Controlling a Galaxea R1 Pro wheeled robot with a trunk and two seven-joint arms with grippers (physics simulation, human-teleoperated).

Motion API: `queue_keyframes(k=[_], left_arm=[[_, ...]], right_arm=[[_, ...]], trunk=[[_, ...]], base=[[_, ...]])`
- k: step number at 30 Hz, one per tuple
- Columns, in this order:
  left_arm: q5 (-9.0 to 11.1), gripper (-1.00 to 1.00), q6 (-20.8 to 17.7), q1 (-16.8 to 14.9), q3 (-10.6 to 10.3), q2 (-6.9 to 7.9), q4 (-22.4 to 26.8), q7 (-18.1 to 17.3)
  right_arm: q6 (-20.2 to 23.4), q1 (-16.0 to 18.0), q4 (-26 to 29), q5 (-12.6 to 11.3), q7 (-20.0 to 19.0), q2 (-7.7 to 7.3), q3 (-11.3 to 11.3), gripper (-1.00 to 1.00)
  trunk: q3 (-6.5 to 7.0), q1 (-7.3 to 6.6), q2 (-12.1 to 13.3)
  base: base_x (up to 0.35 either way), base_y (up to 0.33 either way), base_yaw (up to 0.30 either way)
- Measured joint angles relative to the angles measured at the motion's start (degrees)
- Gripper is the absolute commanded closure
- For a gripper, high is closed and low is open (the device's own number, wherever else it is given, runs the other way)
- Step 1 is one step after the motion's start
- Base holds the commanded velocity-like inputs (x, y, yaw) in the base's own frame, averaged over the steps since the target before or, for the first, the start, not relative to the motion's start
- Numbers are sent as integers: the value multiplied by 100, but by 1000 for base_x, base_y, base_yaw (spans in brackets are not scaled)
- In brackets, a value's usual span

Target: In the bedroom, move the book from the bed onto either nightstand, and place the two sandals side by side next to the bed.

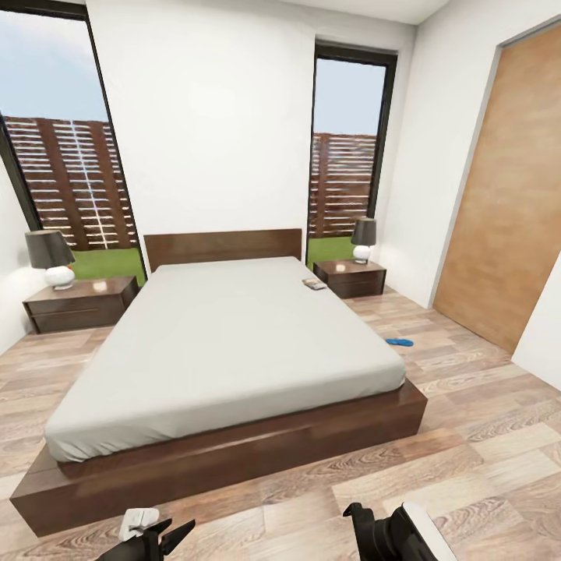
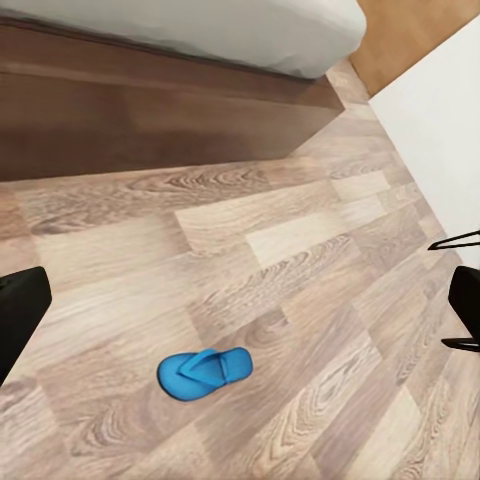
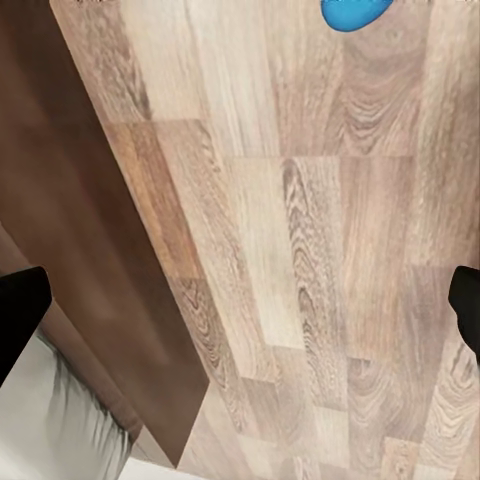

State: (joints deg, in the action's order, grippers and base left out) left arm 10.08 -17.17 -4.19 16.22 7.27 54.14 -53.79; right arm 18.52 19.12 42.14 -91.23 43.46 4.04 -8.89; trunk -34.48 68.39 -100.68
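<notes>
The bed [image 1: 226, 335] fills the middle of the bedroom, its foot end toward me. The book [image 1: 314, 284] lies on the mattress near the far right corner, close to the right nightstand [image 1: 352, 279]. The other nightstand [image 1: 78, 302] stands at the bed's far left. One blue sandal [image 1: 400, 341] lies on the floor to the right of the bed. A blue sandal [image 2: 203, 371] also lies on the planks below my left gripper [image 2: 240, 310], which is open and empty. My right gripper [image 3: 240, 315] is open too, with a sandal's tip [image 3: 352, 12] at the picture's edge.
Each nightstand carries a lamp [image 1: 51, 257] [image 1: 363, 238]. A wooden door [image 1: 506, 195] fills the right wall, and tall windows [image 1: 347, 148] flank the headboard. Wood-plank floor [image 1: 467, 421] runs along the bed's right side and foot. Both grippers [image 1: 167, 541] [image 1: 366, 526] hang low before the bed frame.
</notes>
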Motion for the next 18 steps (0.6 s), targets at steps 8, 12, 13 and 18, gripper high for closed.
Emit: queue_keyframes(k=[8, 12, 13, 18], left_arm=[[0, -100, 0, -1, 0, 2, 0, 0], [0, -100, 0, 0, 0, 2, 0, -1], [0, -100, 0, 0, 0, 2, 0, -1], [0, -100, 3, 0, 0, -3, 0, 5]], right_arm=[[-1, 0, 2, 0, 0, -6, 0, -100], [-3, 0, 4, 0, 0, -6, -2, -100], [-4, 0, 4, 0, 0, -6, -2, -100], [-9, 0, 4, 0, 0, -5, -2, -100]], trunk=[[-144, 176, -321], [-215, 264, -481], [-233, 286, -522], [-323, 395, -722]], base=[[0, 0, 0], [0, 0, 0], [0, 0, 0], [0, 0, 0]])
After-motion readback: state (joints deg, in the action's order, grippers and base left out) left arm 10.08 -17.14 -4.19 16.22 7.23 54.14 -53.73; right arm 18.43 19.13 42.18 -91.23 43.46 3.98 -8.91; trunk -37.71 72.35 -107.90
